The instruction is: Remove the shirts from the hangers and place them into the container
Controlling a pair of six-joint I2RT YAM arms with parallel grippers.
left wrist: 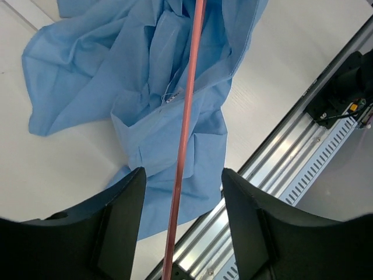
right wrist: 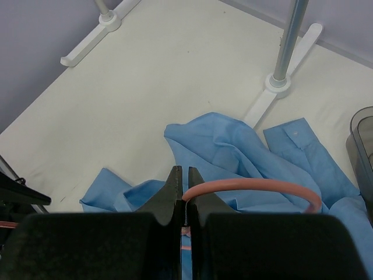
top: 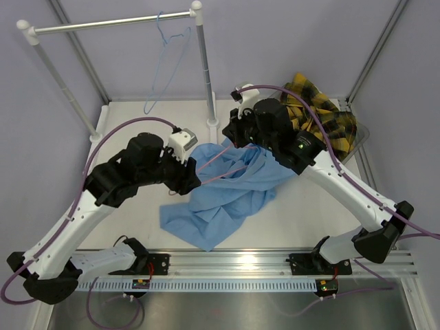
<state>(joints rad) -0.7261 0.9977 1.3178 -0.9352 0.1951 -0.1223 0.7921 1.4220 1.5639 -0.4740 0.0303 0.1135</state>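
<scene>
Spreading over the middle of the table [top: 289,218], the blue shirt [top: 220,199] is being seen crumpled and reaching right up to the bin. The rack [top: 113,23] is standing at the back left, and the pale blue hanger [top: 168,71] is being carried bare on its bar. The bin [top: 359,141] is sitting at the back right corner. The plaid shirt [top: 323,113] is being held in it, heaped above the rim; nothing else is being made out inside. The red hanger [right wrist: 250,185] is being held up over the blue shirt, likely so the cloth can be slid off under its own weight. Its hook is being clamped by the right gripper [right wrist: 183,181], jaws together on the wire. The left gripper [left wrist: 183,181] is being held with jaws apart, the red wire running between its fingers [left wrist: 125,210] without being touched. This is being judged as a release or a regrip. Whether any part of the blue shirt is being caught on the wire cannot be told. Progress is being judged at about half: plaid shirt binned, blue shirt not yet moved to the bin.
</scene>
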